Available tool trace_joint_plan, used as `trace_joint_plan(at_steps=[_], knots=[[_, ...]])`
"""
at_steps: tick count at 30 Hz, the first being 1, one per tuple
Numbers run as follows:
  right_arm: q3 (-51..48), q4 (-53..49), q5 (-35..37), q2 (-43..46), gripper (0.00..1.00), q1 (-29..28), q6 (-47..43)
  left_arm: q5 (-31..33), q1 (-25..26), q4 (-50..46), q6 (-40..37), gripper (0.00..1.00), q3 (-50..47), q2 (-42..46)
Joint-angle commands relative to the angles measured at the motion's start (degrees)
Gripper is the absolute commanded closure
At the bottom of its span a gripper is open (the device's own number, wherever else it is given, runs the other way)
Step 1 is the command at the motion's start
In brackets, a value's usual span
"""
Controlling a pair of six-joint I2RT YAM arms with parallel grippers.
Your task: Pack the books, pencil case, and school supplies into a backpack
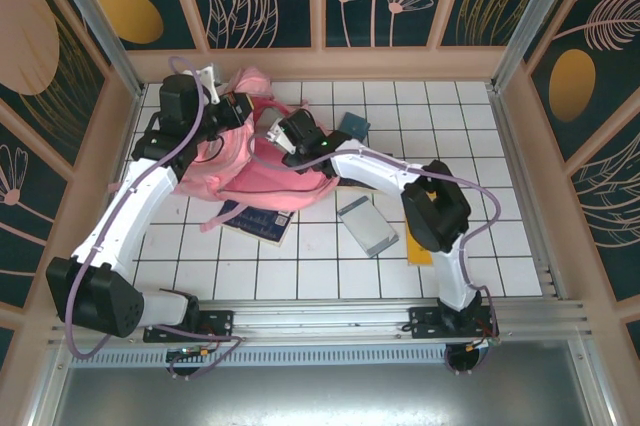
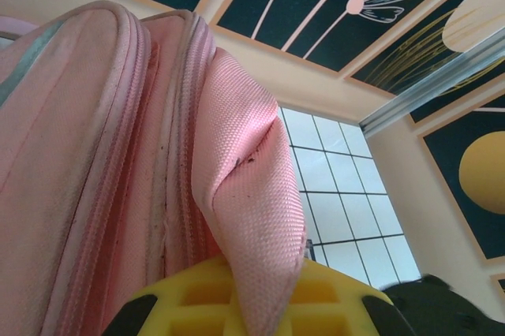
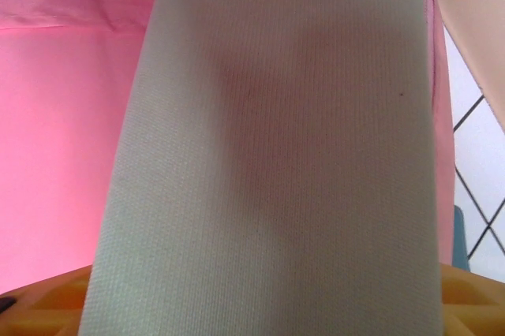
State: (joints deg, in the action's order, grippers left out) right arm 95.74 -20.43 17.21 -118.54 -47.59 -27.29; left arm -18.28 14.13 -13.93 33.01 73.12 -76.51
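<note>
The backpack lies at the far left of the table. The left claw is closed on a fold of its pink fabric beside the zip, lifting it so the mouth gapes. The right claw grips the pencil case, which fills the gap between its fingers and points away into pink cloth. From above, that claw sits over the backpack's far part, just beside the left one. The step in hand looks like feeding the pencil case into the opening. To do it well, the left claw should hold the fold high and taut, since a slack edge would fall across the mouth. The right claw should push the case in lengthwise, well past the zip line, and let go only once most of it is inside. Dropped on the lip, a soft pouch could slide back onto the tiles. Whether its tip is already past the edge cannot be told. Withdrawal should be straight back, so the fingers neither drag the case nor snag fabric. A navy book partly under the backpack's near edge, a grey case to the right and a teal book beyond it are not yet packed.
</note>
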Motion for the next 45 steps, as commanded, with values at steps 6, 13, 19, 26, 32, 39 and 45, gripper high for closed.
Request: trace_joint_plan(at_steps=[6,13,19,26,32,39,45], knots=[[0.8,13.9,12.8,-5.5,0.33,1.3,-12.2,-5.3,0.1,5.3,-3.0,1.00,4.6,2.6],[0.5,20.2,14.1,-9.0,0.32,0.3,-21.7,-9.0,0.1,4.8,-4.0,1.00,6.8,-0.1],[-1.5,21.3,13.9,-9.7,0.31,-1.1,-25.7,-9.0,0.1,4.9,-4.1,1.00,6.8,0.1],[-1.4,21.8,14.1,-11.1,0.31,-1.7,-28.9,-12.0,0.1,6.1,-3.3,1.00,6.4,-0.6],[8.9,19.0,13.9,-17.0,0.25,-2.0,-28.8,-14.5,0.1,7.2,-3.1,1.00,5.4,-1.2],[16.2,22.4,16.6,-21.2,0.01,-3.1,-28.2,-13.1,0.1,6.5,-3.4,1.00,5.6,-1.1],[-3.3,34.0,13.0,-7.7,0.01,-2.7,-25.6,-8.7,0.1,5.0,-3.9,1.00,6.4,-0.5]])
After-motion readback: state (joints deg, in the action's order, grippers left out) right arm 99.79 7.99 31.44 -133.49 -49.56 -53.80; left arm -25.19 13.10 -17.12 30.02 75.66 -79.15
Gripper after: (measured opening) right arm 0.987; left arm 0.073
